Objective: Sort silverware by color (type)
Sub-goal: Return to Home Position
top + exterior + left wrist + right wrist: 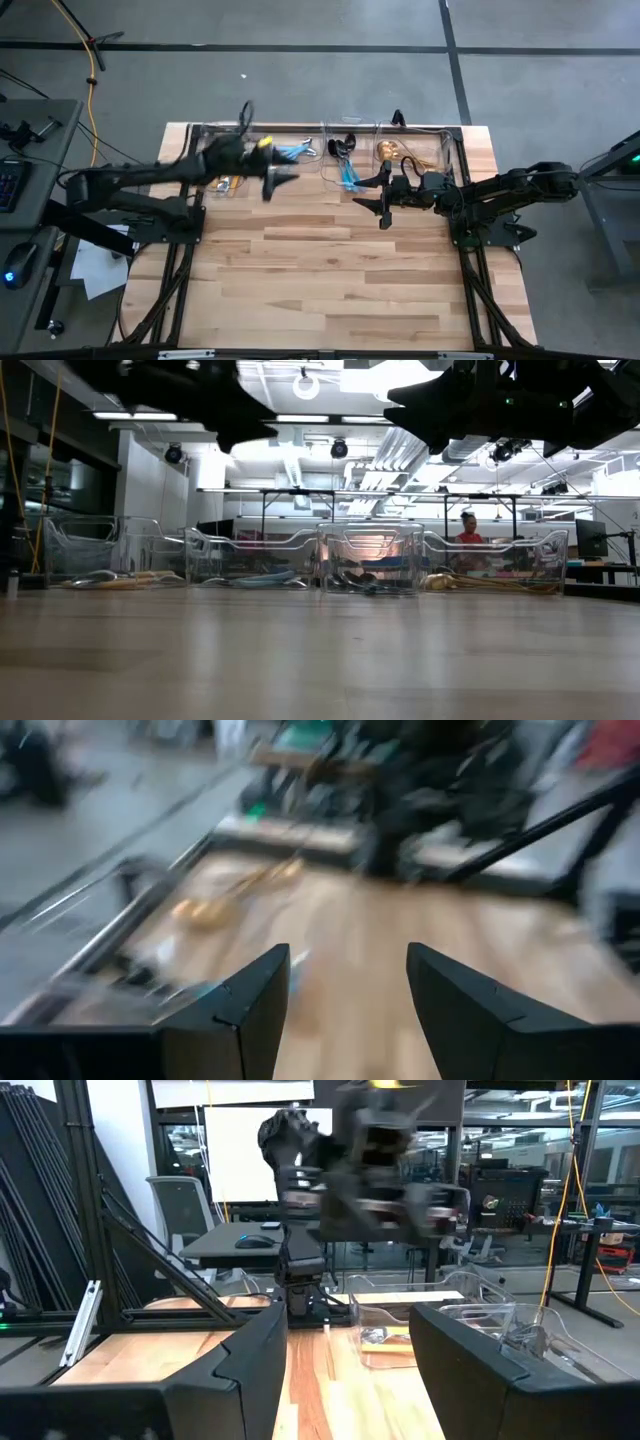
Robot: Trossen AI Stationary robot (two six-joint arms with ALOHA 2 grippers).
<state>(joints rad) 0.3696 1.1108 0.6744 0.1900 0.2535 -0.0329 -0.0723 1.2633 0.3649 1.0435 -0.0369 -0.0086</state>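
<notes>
Four clear bins (325,150) stand in a row along the table's far edge and hold the silverware. From left to right lie orange-handled pieces (225,185), light-blue ones (295,152), dark ones with blue handles (347,165) and gold ones (397,153). The low view shows them lying on the bin floors, such as the gold pieces (470,582). My left gripper (283,183) hangs open and empty above the left bins, its fingers (250,1010) wide apart. My right gripper (368,205) waits open and empty just in front of the right bins, raised off the table.
The bare wooden tabletop (330,280) stretches from the bins to the near edge. Black frame rails (470,270) run along both sides of the table. Beyond the table a person (468,530) sits in the room. My left arm (370,1170) shows blurred in the right wrist view.
</notes>
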